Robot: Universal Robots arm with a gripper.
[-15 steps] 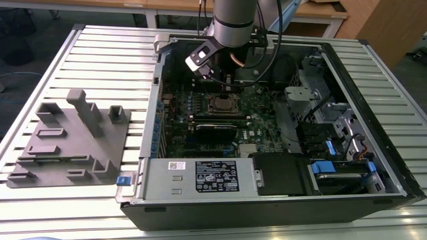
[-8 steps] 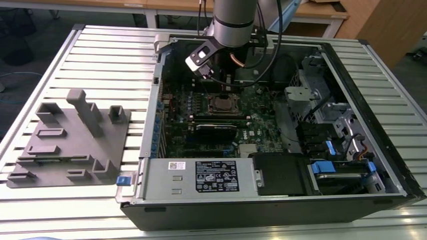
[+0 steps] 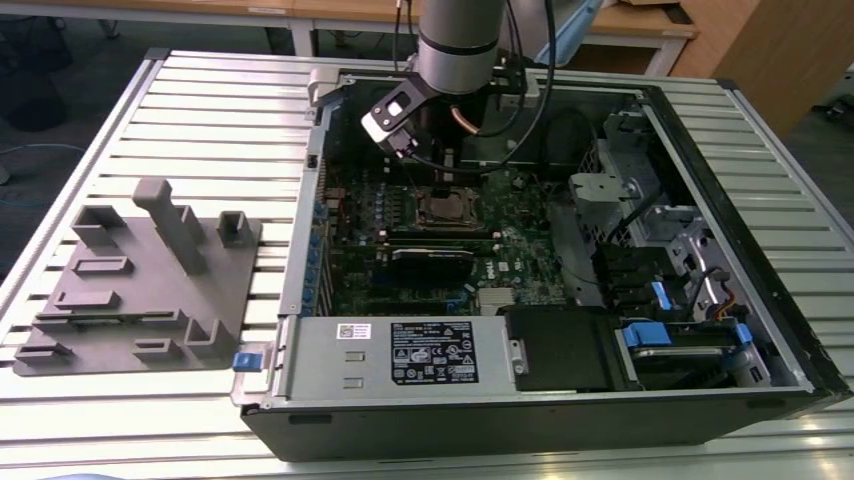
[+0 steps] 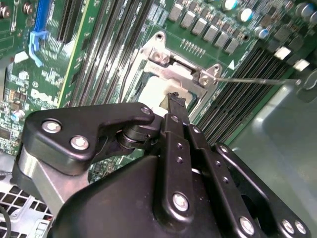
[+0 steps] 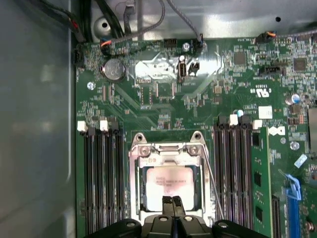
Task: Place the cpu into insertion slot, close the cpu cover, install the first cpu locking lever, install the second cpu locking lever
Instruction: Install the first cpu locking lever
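The cpu lies flat in the insertion slot on the green board, its silver-grey top showing through the window of the cpu cover. The cover lies down over the chip, hinged by two screws at one end. My gripper is shut, and its black fingertips sit over the chip's edge opposite that hinge. In the second wrist view the gripper tip is just above the cpu and the cover. A thin wire locking lever runs along one side of the socket and sticks out free.
The open computer case surrounds the board with metal walls. Black memory slots flank the socket on both sides. A power supply and drive bays fill the near end. A grey fixture stands at the exterior view's left.
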